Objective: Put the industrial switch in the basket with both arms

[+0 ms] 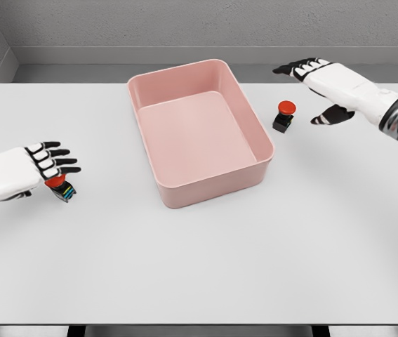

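Two red-capped switches and one pink basket [200, 130] are sitting on the white counter [199, 267].

The left hand [27, 170] is reaching over the left switch [61, 187] with fingers stretched out, its thumb beside the red cap; whether it is gripping cannot be told. The right hand [325, 84] is hovering with fingers spread wide, holding nothing, near the right switch [284, 116], which is standing just beside the basket's right wall. Both switches are lying outside the basket.

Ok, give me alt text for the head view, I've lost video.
A pink basket sits empty mid-table, with a red-capped switch on each side. The left hand is over the left switch; the open right hand hovers beyond the right switch.
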Controlling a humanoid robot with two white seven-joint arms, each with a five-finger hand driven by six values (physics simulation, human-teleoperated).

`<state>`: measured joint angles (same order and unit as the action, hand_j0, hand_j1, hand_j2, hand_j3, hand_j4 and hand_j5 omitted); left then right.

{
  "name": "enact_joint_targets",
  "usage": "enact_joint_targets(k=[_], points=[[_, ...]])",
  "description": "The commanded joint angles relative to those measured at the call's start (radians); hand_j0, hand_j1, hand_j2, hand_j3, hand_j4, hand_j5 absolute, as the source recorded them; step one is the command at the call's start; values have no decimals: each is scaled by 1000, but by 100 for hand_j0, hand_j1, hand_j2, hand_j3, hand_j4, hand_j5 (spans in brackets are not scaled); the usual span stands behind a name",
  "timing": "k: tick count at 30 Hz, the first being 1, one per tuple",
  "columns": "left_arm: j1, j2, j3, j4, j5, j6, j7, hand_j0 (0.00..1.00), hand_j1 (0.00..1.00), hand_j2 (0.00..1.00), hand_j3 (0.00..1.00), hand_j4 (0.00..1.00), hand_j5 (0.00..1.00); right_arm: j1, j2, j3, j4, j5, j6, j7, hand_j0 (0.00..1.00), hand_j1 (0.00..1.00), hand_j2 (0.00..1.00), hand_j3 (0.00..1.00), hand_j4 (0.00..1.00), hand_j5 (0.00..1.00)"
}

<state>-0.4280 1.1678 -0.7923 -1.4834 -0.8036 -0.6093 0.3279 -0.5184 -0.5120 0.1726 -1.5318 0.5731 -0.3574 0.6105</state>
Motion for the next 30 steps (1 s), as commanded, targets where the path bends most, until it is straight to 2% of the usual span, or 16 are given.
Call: enact_joint_targets(k=[1,4,8,11,15,22,26,30], points=[[0,-5,-13,-6,7,-2,0,100,100,100,100,100,100,-12,30,38,56,22,6,0,100,100,100,100,100,100],[-1,-19,-16,-6,9,-2,0,100,100,100,100,100,100,-63,73,76,171,30,6,0,100,100,100,100,100,100],[-11,-37,-21,2,7,-2,0,100,100,100,100,100,100,-80,90,82,239,64,6,0,100,100,100,100,100,100],[-17,-49,-30,6,4,-2,-1,100,100,100,100,100,100,-97,92,87,275,113,34,0,100,100,100,100,100,100],[-23,-53,-36,6,3,-2,-24,100,100,100,100,100,100,-104,101,87,314,116,55,0,100,100,100,100,100,100],[-35,-53,-36,8,-11,-2,-26,99,99,99,99,99,99,-111,107,87,317,160,63,0,100,100,100,100,100,100],[-40,-53,-36,8,-12,-2,-35,88,88,88,88,88,88,-114,105,87,334,160,63,0,100,100,100,100,100,100],[-40,-53,-36,6,-12,-2,-67,78,78,78,78,78,78,-167,105,84,380,162,64,0,100,100,100,100,100,100]])
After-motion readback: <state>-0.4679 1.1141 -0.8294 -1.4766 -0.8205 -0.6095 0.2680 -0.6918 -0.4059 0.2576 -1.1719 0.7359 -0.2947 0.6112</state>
